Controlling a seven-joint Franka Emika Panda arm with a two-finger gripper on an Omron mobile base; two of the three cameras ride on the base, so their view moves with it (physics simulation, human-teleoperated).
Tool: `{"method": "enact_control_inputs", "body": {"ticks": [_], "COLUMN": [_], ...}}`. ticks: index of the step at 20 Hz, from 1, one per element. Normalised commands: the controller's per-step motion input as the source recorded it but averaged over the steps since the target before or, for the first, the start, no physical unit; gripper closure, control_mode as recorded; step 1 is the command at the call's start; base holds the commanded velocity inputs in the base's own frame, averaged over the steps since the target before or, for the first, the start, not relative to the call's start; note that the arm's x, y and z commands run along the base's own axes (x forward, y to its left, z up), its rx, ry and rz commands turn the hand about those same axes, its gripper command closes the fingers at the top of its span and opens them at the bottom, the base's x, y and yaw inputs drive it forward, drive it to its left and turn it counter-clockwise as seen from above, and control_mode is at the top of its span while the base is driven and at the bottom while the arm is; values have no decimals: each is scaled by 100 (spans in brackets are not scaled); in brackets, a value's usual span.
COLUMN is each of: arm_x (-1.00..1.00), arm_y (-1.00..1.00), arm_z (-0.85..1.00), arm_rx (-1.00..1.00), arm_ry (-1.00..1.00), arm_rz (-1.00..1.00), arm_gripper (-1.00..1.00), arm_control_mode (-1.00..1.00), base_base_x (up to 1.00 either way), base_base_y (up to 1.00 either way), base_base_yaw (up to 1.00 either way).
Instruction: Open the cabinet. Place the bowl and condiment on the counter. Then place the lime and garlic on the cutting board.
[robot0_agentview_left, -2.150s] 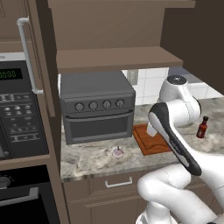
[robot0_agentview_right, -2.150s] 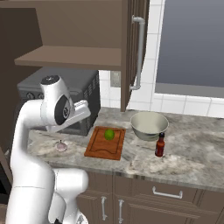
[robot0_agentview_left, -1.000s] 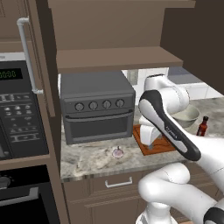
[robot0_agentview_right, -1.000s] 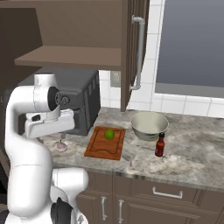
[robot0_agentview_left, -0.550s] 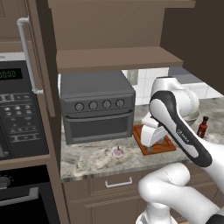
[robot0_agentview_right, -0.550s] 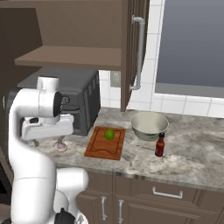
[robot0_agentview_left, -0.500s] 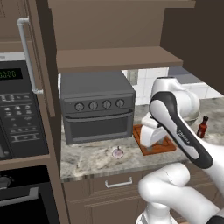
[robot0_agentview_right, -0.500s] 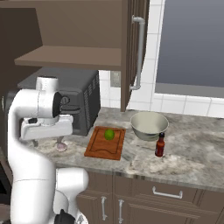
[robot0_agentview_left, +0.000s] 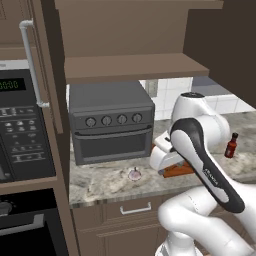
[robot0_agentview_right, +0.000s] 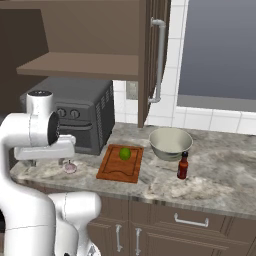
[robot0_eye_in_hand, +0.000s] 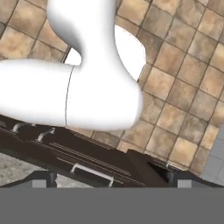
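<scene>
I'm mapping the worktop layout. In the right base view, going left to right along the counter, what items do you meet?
Garlic → cutting board with the lime on it → bowl → condiment.

Even soft rendered light, sharp, faint shadows

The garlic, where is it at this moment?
The garlic lies on the counter in front of the toaster oven, left of the cutting board in the right base view, not yet on the board.
</scene>
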Motion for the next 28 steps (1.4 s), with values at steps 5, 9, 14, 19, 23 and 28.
{"method": "enact_control_inputs", "body": {"ticks": [5,9,14,19,23,28], "arm_x": [14,16,19,15,17,23], "arm_y": [0,10,18,9,0,0], "arm_z": [0,0,-3,-18,-21,-16], "arm_rx": [0,0,-2,-4,-3,0], "arm_ry": [0,-2,-4,-5,-3,-1], "arm_rz": [-12,-13,-13,-9,-8,-7], "arm_gripper": [-100,-100,-100,-100,-100,-100], "arm_control_mode": [-100,-100,-100,-100,-100,-100], "base_base_x": [0,0,0,0,0,0], "base_base_y": [0,0,0,0,0,0], "base_base_yaw": [0,0,0,0,0,0]}}
